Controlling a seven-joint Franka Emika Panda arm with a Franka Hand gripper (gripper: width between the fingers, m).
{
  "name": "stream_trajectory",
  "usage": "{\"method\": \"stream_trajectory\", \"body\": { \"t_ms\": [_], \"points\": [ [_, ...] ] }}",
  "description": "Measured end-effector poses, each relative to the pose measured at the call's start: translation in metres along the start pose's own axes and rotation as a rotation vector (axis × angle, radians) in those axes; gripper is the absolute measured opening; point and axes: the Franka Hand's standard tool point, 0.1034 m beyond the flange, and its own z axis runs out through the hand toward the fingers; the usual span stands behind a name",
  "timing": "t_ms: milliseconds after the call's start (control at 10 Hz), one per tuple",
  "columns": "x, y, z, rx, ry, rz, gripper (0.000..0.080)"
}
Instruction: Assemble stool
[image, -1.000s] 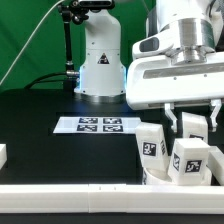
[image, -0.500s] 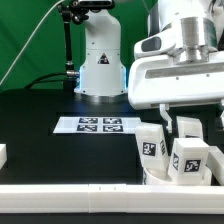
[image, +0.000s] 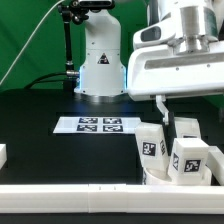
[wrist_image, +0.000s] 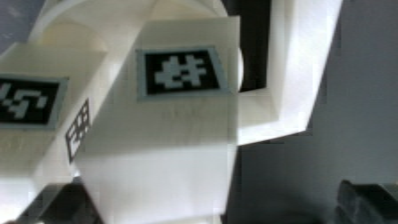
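— White plastic, all of it: we see the stool (image: 172, 155) down at the exterior view's lower right, its legs standing tagged and upright just below the pincer (image: 187, 108). Well off to the exterior view's left of the pincer lies the marker board (image: 98, 125), flat on the black table (image: 40, 130).

— And the pincer itself? We read it as spread wide, pinching nothing. One finger (image: 161, 107) hangs down beside the back leg, close to its left side.

— Agreed. From the wrist view, a tagged leg (wrist_image: 178, 110) stands between the two dark fingertips (wrist_image: 63, 203), with a gap on the right side only.

— So which step do we call this?

— We judge a leg is set in the seat and let go; whether it is fully seated we cannot tell, since the seat is mostly hidden.

— Next, then?

— We think the pincer must lift straight up, clear of the legs without nudging them, then go for whatever part remains.
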Motion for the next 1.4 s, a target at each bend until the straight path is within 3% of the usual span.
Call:
{"method": "stream_trajectory", "body": {
  "t_ms": [200, 900, 1400],
  "points": [
    [0.0069, -0.0064, -0.0036, 0.010, -0.023, 0.005, 0.0649],
    [0.0006, -0.0060, 0.0001, 0.006, -0.071, -0.010, 0.0649],
    [0.0003, -0.0030, -0.0023, 0.004, -0.418, 0.008, 0.0649]
  ]
}}
